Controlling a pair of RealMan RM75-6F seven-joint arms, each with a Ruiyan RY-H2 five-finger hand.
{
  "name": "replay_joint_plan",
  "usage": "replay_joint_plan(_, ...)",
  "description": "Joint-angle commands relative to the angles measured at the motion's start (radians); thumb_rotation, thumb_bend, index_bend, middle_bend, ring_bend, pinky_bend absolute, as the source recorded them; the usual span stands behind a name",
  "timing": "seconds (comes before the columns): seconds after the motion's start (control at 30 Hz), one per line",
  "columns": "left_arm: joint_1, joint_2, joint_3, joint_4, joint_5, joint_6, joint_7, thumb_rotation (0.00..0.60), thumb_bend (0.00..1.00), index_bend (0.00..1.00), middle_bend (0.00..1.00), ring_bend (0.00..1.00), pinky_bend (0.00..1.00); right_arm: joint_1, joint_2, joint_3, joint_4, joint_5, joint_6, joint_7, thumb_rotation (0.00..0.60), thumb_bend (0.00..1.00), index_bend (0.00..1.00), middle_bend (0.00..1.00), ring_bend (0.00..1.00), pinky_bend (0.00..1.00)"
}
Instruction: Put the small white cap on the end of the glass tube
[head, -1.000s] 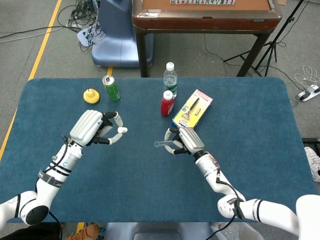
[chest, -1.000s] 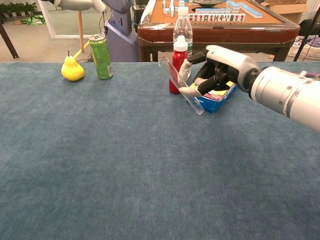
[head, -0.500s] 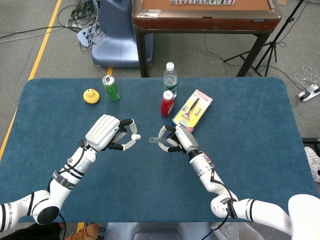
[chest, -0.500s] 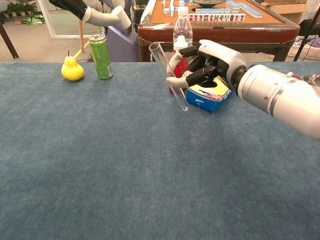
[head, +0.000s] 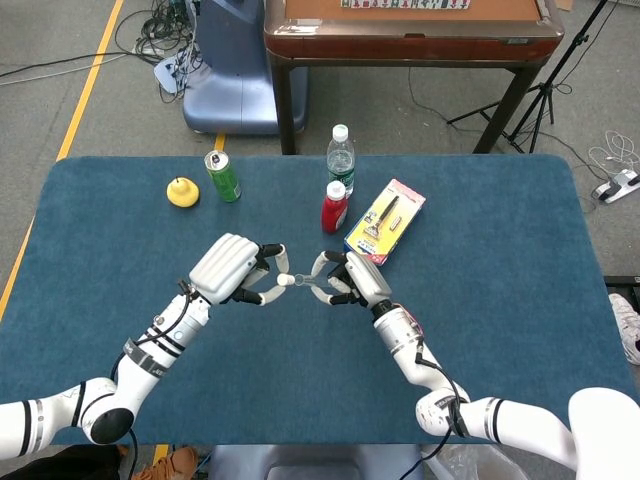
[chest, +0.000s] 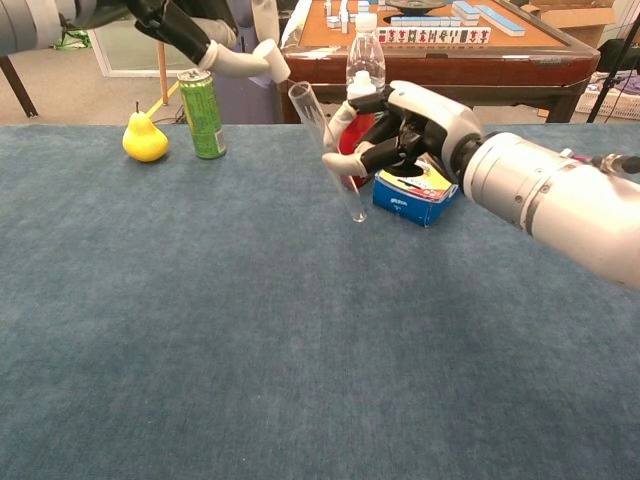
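Left hand (head: 232, 270): raised over the blue table (head: 500, 330), pinching the small white cap (head: 285, 280) at its fingertips; it has moved right since 0.5 s ago, closing the gap so the cap now sits at the open end of the glass tube (chest: 327, 150).

Right hand (head: 345, 280): fingers clamped around the glass tube, holding it tilted above the table, open end up and toward the left hand; it has shifted slightly left over the same interval.

Containers, back of table: green can (head: 222, 175), upright, beside a yellow pear (head: 182, 191); clear plastic bottle (head: 341, 155), capped, contents not discernible; red bottle with white cap (head: 335, 206) just in front of it; flat printed box (head: 385, 218) lying just right of the red bottle. The tube appears empty.
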Motion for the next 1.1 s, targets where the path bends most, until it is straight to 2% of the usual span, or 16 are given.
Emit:
replay_joint_plan(0.03,-0.005,-0.004,0.004,0.005,-0.005,-0.005,0.007,0.6,0.26,0.57,1.0,1.0,1.0,0.0,-0.001,0.0,0.0,-0.001,0.001,0.002,0.6,0.57,0.8,1.0,1.0,1.0)
replay_joint_plan(1.1,-0.032,-0.027,0.016,0.027,-0.032,-0.025,0.013,0.6,0.26,0.57,1.0,1.0,1.0,0.005,-0.019,-0.004,0.011,-0.008,0.004,0.027,0.6,0.57,0.8,1.0,1.0,1.0)
